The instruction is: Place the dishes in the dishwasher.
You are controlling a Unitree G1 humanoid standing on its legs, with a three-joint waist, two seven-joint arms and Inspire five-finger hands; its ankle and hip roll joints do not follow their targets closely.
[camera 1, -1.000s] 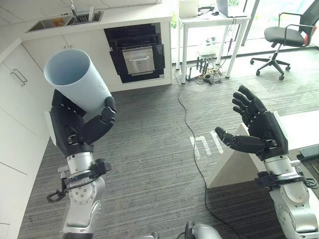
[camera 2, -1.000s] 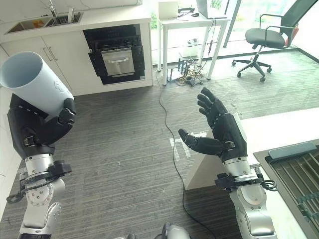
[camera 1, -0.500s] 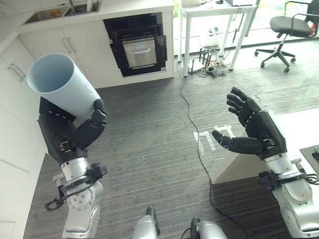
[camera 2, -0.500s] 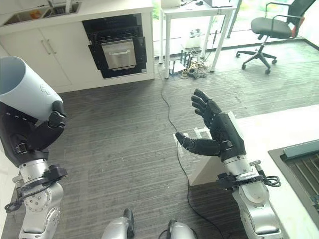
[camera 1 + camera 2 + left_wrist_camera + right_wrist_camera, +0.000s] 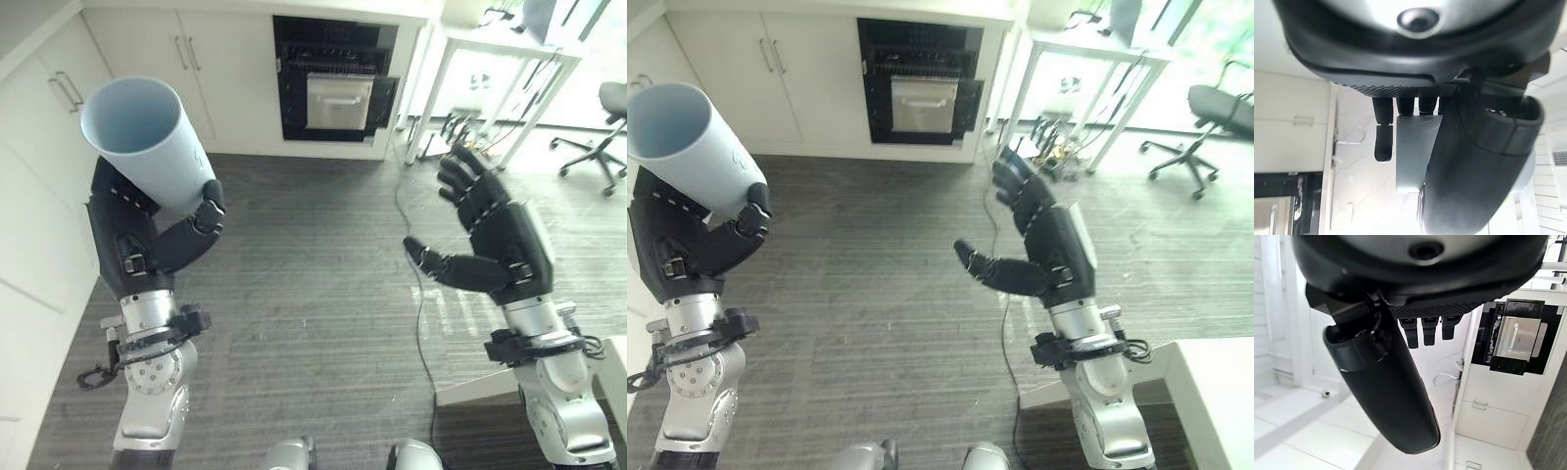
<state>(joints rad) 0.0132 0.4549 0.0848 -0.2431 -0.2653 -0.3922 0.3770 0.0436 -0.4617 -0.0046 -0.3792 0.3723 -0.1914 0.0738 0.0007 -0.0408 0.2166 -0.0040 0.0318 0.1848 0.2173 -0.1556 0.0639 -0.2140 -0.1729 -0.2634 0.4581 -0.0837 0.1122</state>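
Observation:
A tall pale blue cup (image 5: 147,142) is held up at the left, mouth tilted toward me, with my left hand (image 5: 147,250) shut on its lower part; the thumb wraps its side. The cup (image 5: 1415,152) shows between thumb and fingers in the left wrist view. My right hand (image 5: 495,240) is raised at the right, open, fingers spread, holding nothing. The open dishwasher (image 5: 335,83), black with a steel front panel, sits in the white cabinet run straight ahead across the floor; it also shows as the dishwasher (image 5: 1513,338) in the right wrist view.
White cabinets (image 5: 39,166) line the left side and the back. A white desk (image 5: 490,73) with cables under it stands right of the dishwasher, and an office chair (image 5: 605,108) is at far right. A white counter corner (image 5: 1215,392) lies at lower right. Grey floor (image 5: 313,284) lies between.
The whole view has swung left and nearer the cabinets, so the dishwasher now sits ahead. Both hands keep their poses, the left still holding the cup.

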